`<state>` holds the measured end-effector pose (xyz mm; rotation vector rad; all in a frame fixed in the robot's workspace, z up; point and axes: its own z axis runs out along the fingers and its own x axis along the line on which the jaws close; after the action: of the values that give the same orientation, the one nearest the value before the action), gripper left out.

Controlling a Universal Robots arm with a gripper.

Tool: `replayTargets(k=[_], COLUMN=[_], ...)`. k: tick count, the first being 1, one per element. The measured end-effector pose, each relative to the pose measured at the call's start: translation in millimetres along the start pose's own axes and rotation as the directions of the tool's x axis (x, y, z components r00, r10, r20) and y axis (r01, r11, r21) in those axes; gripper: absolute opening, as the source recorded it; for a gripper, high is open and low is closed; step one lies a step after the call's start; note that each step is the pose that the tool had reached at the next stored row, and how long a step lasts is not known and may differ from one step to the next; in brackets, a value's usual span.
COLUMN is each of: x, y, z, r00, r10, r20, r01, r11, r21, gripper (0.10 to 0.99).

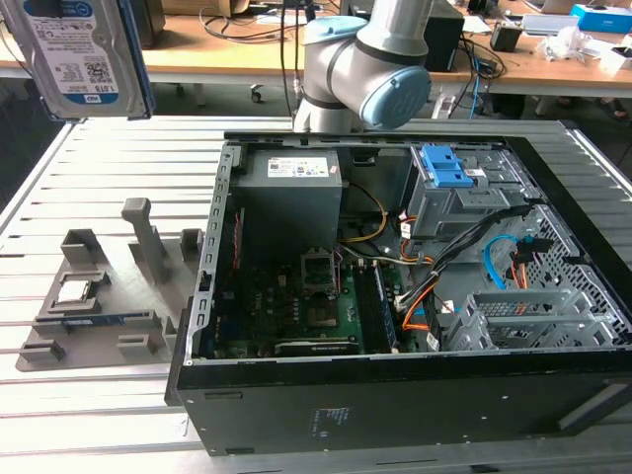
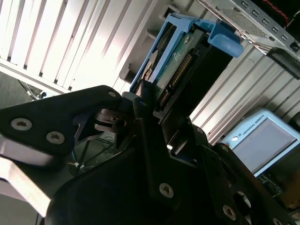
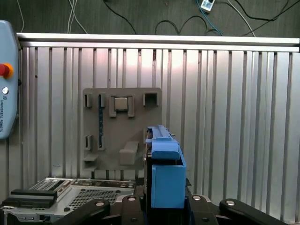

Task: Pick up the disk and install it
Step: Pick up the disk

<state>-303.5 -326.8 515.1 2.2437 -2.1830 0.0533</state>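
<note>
1. Computer case is lying open, exposing its bay for installation.
2. Grey holder is sitting beside the case.
3. Gripper is clamping the disk edgewise, holding it high, well apart from the case.

Blue-railed disk, grey slatted table

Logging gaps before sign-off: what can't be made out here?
Exterior view: the disk, upper part cut off by the top edge.
First wrist view: the disk's label, since it stands edge-on behind its blue rail.
Second wrist view: where the gripper grips the disk, hidden by its own black body.
</note>
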Motion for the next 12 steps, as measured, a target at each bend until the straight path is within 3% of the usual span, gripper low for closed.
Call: replayTargets(k=[1,3,5,6,10,12], x=[0.2,0.4,0.7,1.0,1.4,1.7], y=[-8.1,-16.4,-29.4,-39.4,-56.4,-69.3], z=[0.2,0.3,0.6,0.7,1.0,1.2], r00=[1.0000,1.0000,1.0000,1.0000,1.0000,1.0000], r10=[0.000,0.000,0.000,0.000,0.000,0.000], r20=[0.0001,0.0001,0.0001,0.0001,0.0001,0.0000], r01=[0.000,0.000,0.000,0.000,0.000,0.000], r11=[1.0000,1.0000,1.0000,1.0000,1.0000,1.0000], r21=[0.000,0.000,0.000,0.000,0.000,0.000], gripper=[0.361,0.361,0.361,0.361,0.361,0.361])
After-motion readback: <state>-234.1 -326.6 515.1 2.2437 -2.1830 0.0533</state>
